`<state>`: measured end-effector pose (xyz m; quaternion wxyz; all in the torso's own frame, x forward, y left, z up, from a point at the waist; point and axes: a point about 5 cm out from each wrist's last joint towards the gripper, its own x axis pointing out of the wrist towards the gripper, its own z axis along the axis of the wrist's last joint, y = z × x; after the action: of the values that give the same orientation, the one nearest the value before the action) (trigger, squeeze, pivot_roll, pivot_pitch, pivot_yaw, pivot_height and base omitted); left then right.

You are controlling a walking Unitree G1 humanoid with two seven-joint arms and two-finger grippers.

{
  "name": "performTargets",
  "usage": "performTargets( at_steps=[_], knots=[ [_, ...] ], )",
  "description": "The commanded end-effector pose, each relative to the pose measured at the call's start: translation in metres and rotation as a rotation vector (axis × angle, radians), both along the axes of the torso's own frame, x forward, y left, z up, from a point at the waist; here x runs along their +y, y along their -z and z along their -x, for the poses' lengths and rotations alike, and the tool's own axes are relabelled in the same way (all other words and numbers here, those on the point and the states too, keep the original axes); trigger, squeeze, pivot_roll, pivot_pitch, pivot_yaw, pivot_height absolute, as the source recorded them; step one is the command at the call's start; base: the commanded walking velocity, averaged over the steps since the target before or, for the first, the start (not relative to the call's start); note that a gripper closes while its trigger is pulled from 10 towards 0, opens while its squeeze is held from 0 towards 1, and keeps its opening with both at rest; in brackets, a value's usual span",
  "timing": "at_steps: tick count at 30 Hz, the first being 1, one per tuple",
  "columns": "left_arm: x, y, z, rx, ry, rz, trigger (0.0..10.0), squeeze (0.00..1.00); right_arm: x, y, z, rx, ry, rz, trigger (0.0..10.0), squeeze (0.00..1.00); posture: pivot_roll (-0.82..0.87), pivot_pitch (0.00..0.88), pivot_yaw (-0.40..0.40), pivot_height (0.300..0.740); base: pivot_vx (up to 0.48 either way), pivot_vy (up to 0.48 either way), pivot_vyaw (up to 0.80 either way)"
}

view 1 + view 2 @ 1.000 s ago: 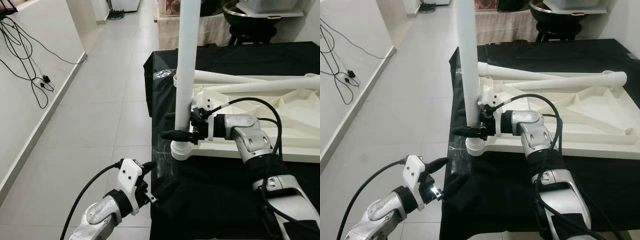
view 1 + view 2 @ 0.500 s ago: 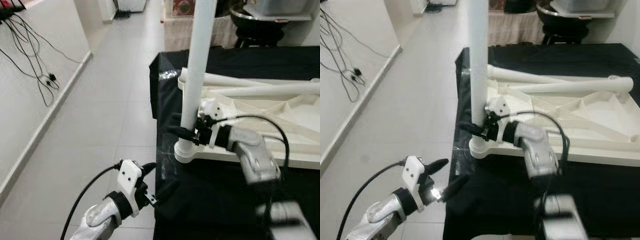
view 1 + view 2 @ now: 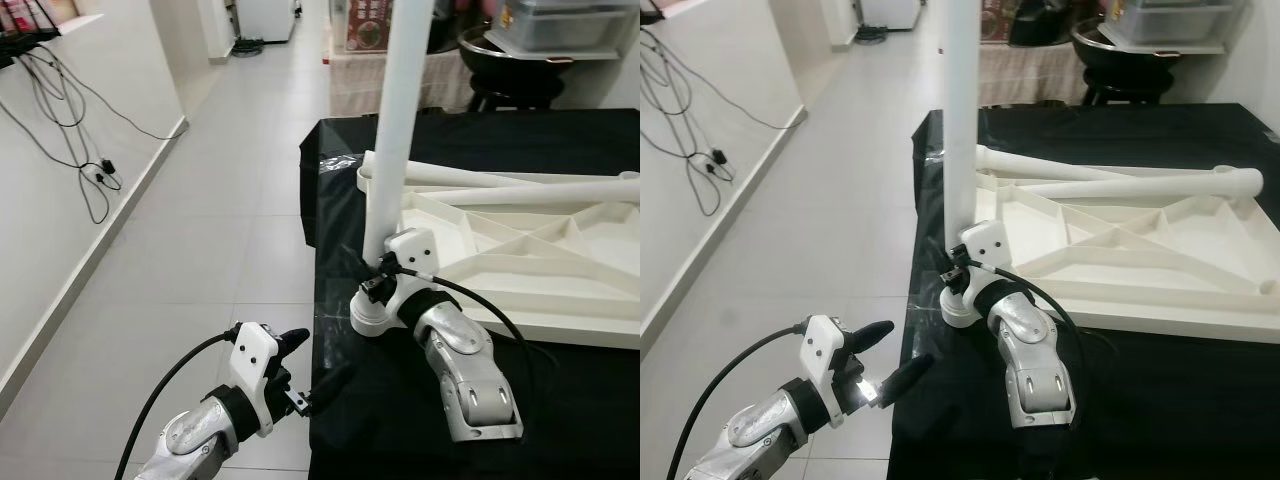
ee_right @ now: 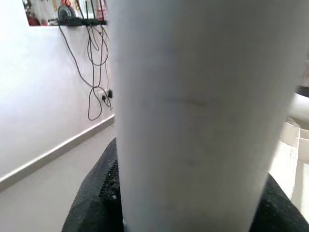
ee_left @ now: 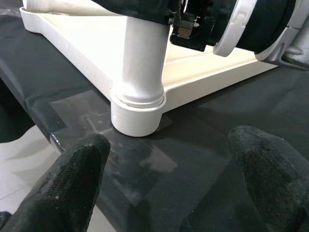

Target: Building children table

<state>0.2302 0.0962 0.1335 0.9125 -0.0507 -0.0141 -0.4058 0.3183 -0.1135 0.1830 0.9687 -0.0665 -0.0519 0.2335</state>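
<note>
A white table top (image 3: 520, 262) lies upside down on a black cloth. One white table leg (image 3: 396, 130) stands upright in its near-left corner socket (image 5: 137, 113). Two more legs (image 3: 520, 190) lie across the top. My right gripper (image 3: 372, 275) clasps the upright leg just above the socket, and the black fingers (image 4: 91, 203) press against both sides of the leg (image 4: 193, 106). My left gripper (image 3: 322, 354) hangs open at the table's front-left edge, below and in front of the socket, holding nothing. Its fingertips (image 5: 67, 193) stand wide apart.
The black-covered table's (image 3: 330, 180) left edge drops to a tiled floor (image 3: 200, 250). Cables (image 3: 70, 110) hang on the white wall at the left. Behind the table stand a dark stool with a bowl (image 3: 515, 50) and a grey box (image 3: 560, 20).
The camera has shifted. My right forearm has swung down toward me while its gripper stays on the leg's base. The left gripper has hardly moved.
</note>
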Motion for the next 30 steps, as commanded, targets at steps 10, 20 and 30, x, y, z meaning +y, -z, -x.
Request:
performTargets(
  at_steps=[10, 20, 30],
  knots=[
    [0.002, 0.006, 0.001, 0.022, -0.007, -0.012, 10.0, 0.0, 0.003, -0.021, -0.01, 0.03, -0.527, 0.118, 10.0, 1.0, -0.05, 0.145, 0.028, 0.74, 0.0, 0.0, 0.0],
    [-0.001, 0.007, 0.003, 0.023, -0.01, -0.011, 10.0, 0.0, 0.0, -0.038, -0.022, 0.081, -0.849, 0.28, 10.0, 0.0, -0.04, 0.141, 0.02, 0.74, 0.0, 0.0, 0.0],
    [-0.004, 0.007, 0.005, 0.026, -0.005, -0.012, 10.0, 0.0, -0.006, -0.034, -0.034, 0.131, -0.911, 0.254, 0.0, 0.0, -0.04, 0.138, 0.021, 0.74, 0.0, 0.0, 0.0]
  ],
)
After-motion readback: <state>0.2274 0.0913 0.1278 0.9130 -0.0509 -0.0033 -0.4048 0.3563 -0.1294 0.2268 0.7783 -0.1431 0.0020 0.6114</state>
